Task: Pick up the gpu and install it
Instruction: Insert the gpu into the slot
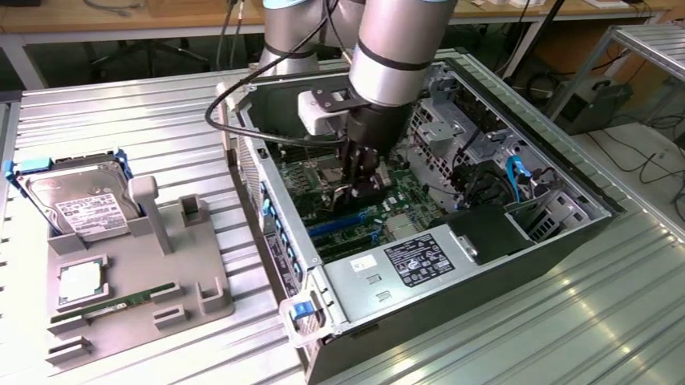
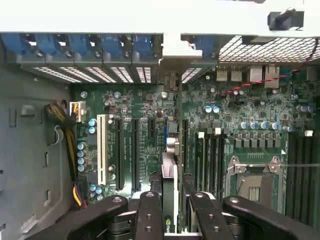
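Card in the grip: your gripper (image 2: 170,210) has its two black fingers (image 2: 148,215) closed on the thin black gpu card (image 2: 169,180), which stands on edge between them, over the green motherboard (image 2: 150,130) inside the open black tower computer case (image 1: 535,273).

You hold the card edge-down and lined up with the long expansion slots (image 2: 134,150) (black, beside one white slot (image 2: 103,150)), presumably so its lower edge can meet a slot squarely. In the exterior view the grey arm (image 1: 391,48) reaches down through the open side of the case, with the gripper (image 1: 358,180) low over the board near the blue slots (image 1: 337,224). The case lies on its side on the ribbed metal worktop (image 1: 118,120), which gives you access from above.

Hard to tell:
- whether the card's edge already touches a slot or hangs just above it; the fingers and the card itself cover the contact line.
- the card's silver bracket (image 2: 171,150) shows as a pale patch at its far end; its fit against the rear openings is unclear.

On the exterior view's left, the grey parts fixture (image 1: 160,297) carries the silver hard drive with a white label (image 1: 80,208) and the narrow green RAM stick (image 1: 112,305), both well apart from the gripper.
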`<action>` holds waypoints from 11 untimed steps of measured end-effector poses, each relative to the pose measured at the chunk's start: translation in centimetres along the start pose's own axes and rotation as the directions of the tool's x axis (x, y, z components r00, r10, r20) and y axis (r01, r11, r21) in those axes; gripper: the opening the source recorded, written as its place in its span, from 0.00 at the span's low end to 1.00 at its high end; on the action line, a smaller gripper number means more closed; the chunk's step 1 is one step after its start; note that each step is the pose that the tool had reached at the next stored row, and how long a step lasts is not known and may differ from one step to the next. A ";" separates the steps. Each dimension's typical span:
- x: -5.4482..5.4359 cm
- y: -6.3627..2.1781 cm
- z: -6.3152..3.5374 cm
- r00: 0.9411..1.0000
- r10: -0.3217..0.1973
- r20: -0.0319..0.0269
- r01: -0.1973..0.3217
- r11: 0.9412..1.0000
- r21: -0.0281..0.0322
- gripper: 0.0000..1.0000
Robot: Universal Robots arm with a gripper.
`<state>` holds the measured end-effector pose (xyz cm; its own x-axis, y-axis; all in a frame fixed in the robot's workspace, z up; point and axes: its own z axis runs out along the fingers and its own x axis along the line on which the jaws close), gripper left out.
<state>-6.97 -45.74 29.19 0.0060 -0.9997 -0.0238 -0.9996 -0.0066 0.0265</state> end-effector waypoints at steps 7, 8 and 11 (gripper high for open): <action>-0.3 0.23 2.58 1.000 -0.016 -0.019 0.016 1.000 -0.001 0.26; -0.3 0.35 2.94 1.000 -0.016 -0.019 0.016 1.000 -0.001 0.26; -0.3 0.41 3.15 1.000 -0.012 -0.020 0.012 1.000 -0.002 0.26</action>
<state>-7.47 -45.38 26.06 0.0186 -0.9998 -0.0040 -0.9994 -0.0187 0.0284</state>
